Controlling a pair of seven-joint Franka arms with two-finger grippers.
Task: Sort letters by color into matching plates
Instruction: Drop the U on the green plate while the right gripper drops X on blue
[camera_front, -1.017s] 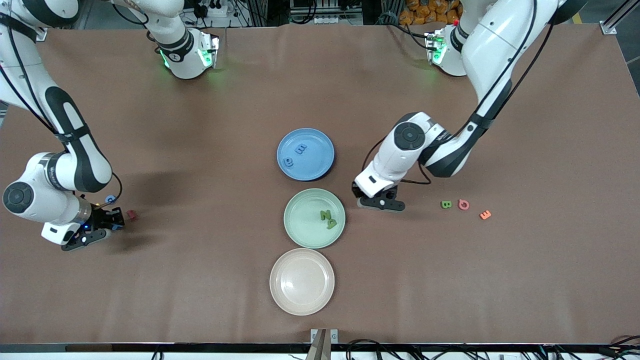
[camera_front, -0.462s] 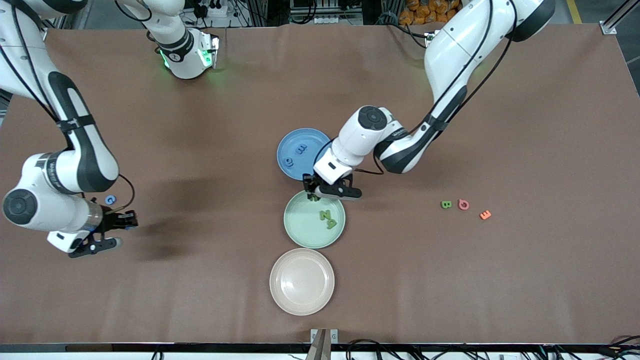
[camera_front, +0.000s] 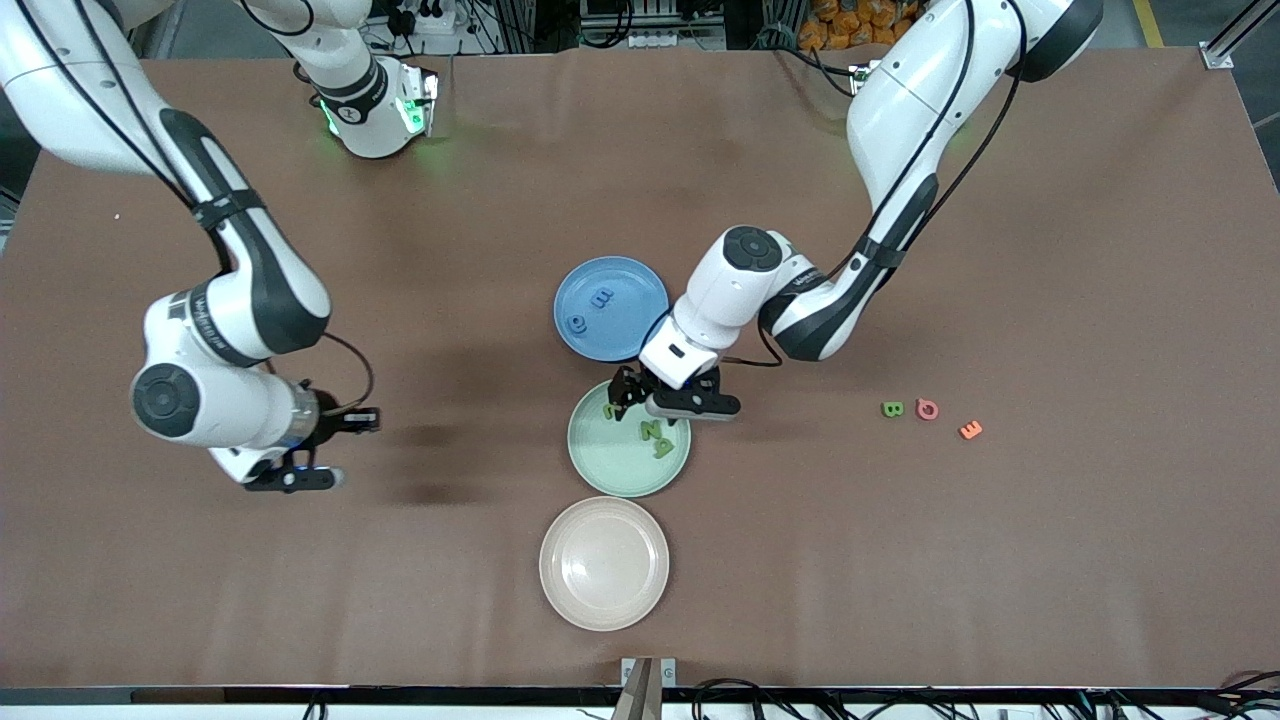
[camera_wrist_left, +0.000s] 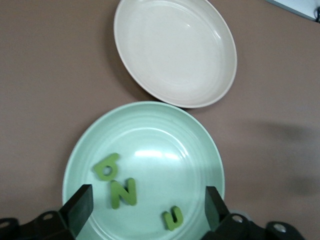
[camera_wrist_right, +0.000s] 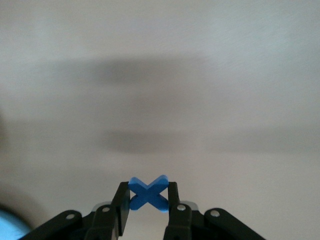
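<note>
My left gripper (camera_front: 632, 396) hangs open just above the mint green plate (camera_front: 610, 462), holding nothing. In the left wrist view its fingers (camera_wrist_left: 80, 206) stand wide apart over the plate (camera_wrist_left: 150, 130). Three green letters lie in that plate: a U (camera_wrist_left: 172, 218), an N (camera_wrist_left: 123, 192) and a round one (camera_wrist_left: 106, 166). The blue plate (camera_front: 632, 322) holds two blue letters (camera_front: 601, 297). My right gripper (camera_wrist_right: 148, 200) is shut on a blue X letter (camera_wrist_right: 148, 192), in the air over bare table toward the right arm's end (camera_front: 358, 421).
A beige-pink plate (camera_front: 604, 563) sits nearest the front camera, next to the green one. Toward the left arm's end a green letter (camera_front: 892, 409), a pink letter (camera_front: 927, 409) and an orange letter (camera_front: 970, 430) lie in a row on the table.
My left gripper carried a green letter to the green plate and opened; the U now lies in the plate. My right gripper rose with the blue X and moved toward the plates.
</note>
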